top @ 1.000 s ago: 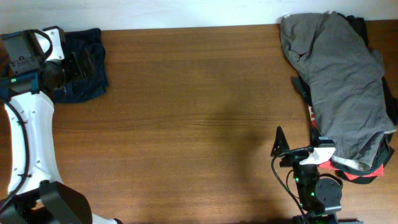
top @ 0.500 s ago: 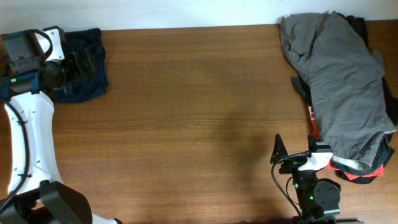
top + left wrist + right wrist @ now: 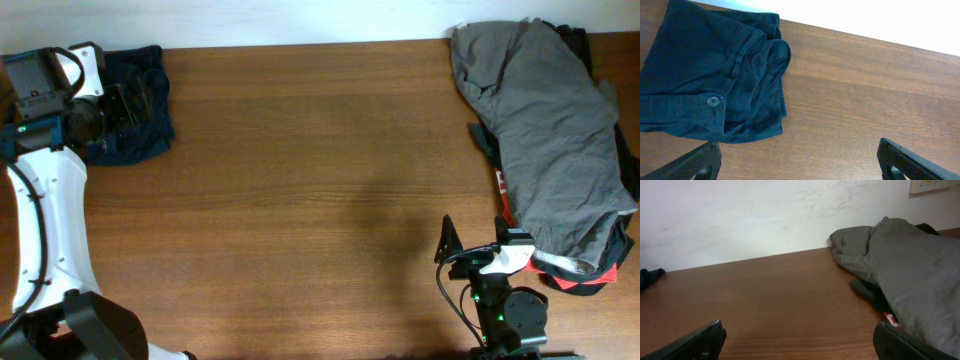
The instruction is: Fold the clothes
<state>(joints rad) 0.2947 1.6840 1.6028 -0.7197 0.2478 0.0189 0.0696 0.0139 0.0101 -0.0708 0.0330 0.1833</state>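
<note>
The dark navy shorts lie folded in a small bundle at the table's far left corner; the left wrist view shows them with a button and waistband. My left gripper hovers over them, open and empty, its fingers spread wide above bare wood beside the bundle. My right gripper is open and empty near the front edge at the right, and its fingers frame bare table.
A grey garment is heaped at the far right over a dark item and a red-and-black item. It also shows in the right wrist view. A white wall runs behind the table.
The right gripper has drawn back slightly toward the front edge. The left arm and the shorts have not moved.
</note>
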